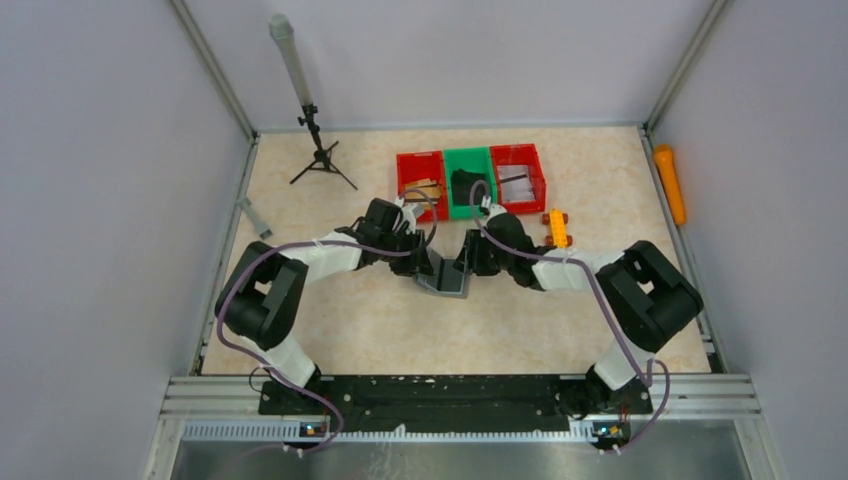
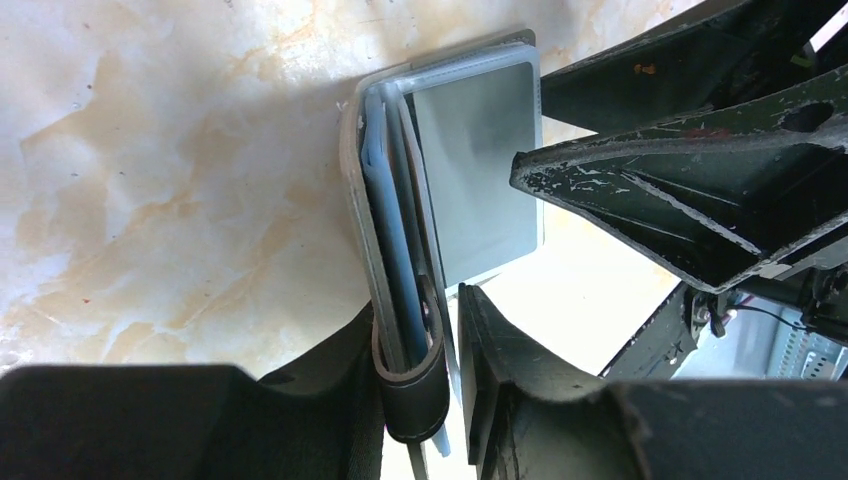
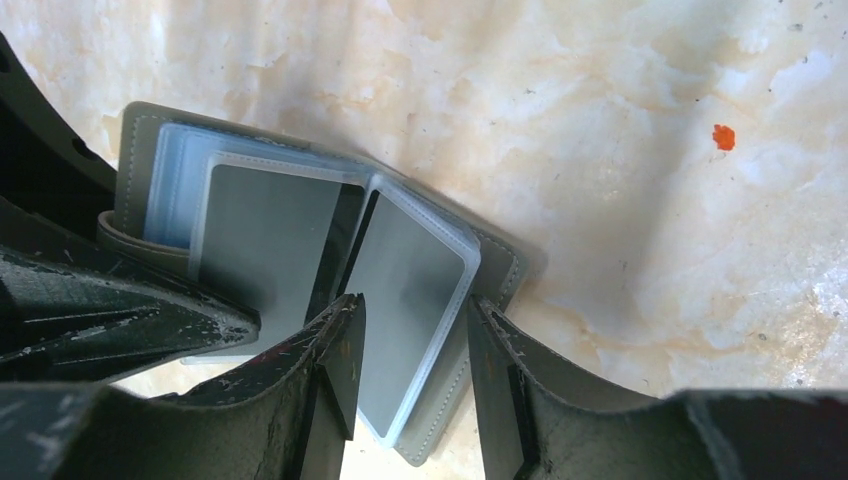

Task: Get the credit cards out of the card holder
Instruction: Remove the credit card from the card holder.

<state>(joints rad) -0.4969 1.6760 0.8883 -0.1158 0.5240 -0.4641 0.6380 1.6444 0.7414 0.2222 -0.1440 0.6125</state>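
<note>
The grey card holder (image 1: 448,278) stands open on the table between both grippers. In the left wrist view its cover (image 2: 352,180) is edge-on, with the dark tab loop (image 2: 415,385) and clear silvery-blue pocket leaves (image 2: 480,160). My left gripper (image 2: 415,310) is closing on the tab end of the holder; it also shows in the top view (image 1: 425,262). My right gripper (image 3: 415,305) is open, its fingers astride one pocket leaf (image 3: 415,270) and the cover's edge (image 3: 500,265); it also shows in the top view (image 1: 472,255). The pockets show flat grey faces; I cannot tell the cards apart from the pockets.
Three bins stand behind the grippers: red (image 1: 420,185), green (image 1: 470,165) holding a black object, red (image 1: 518,178). An orange piece (image 1: 557,230) lies by the right arm. An orange cylinder (image 1: 670,185) lies at the right wall, a small tripod (image 1: 320,160) at the back left.
</note>
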